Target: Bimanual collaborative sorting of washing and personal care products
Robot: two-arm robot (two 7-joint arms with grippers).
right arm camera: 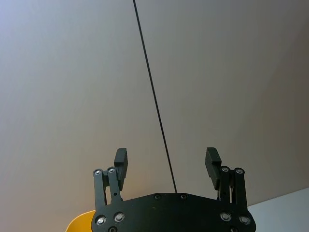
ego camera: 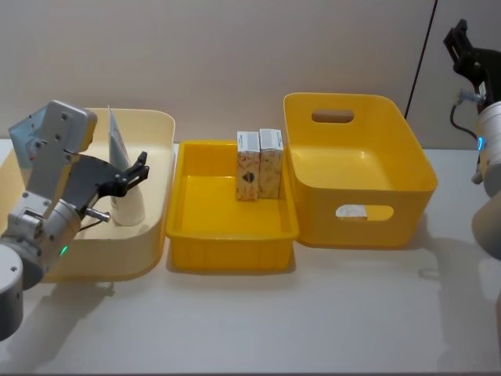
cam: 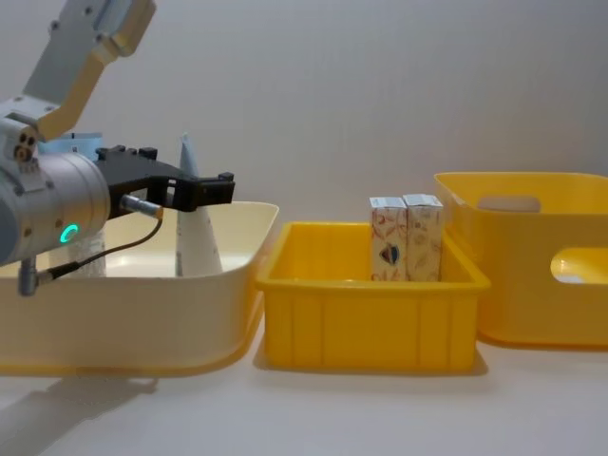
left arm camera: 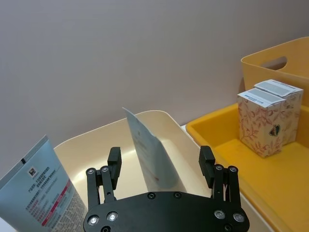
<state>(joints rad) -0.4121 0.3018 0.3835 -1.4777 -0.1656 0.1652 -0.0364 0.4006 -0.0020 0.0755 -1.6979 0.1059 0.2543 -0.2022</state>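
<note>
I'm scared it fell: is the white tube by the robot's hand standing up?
Upright: the tube stands on its wide end in the cream bin, flat end up.

Bright and even throughout, lit softly from above the shallow yellow tray [ego camera: 231, 235]. Throws pale, soft-edged shadows onto the table [ego camera: 313, 313] in front of the tray, darker beneath the cream bin [ego camera: 149, 258] left of it.

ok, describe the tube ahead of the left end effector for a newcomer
Start at the cream bin on the robot's left. A white tube stands upright in it, ahead of the open left end effector. The other tube sits to the left of the end effector.
</note>
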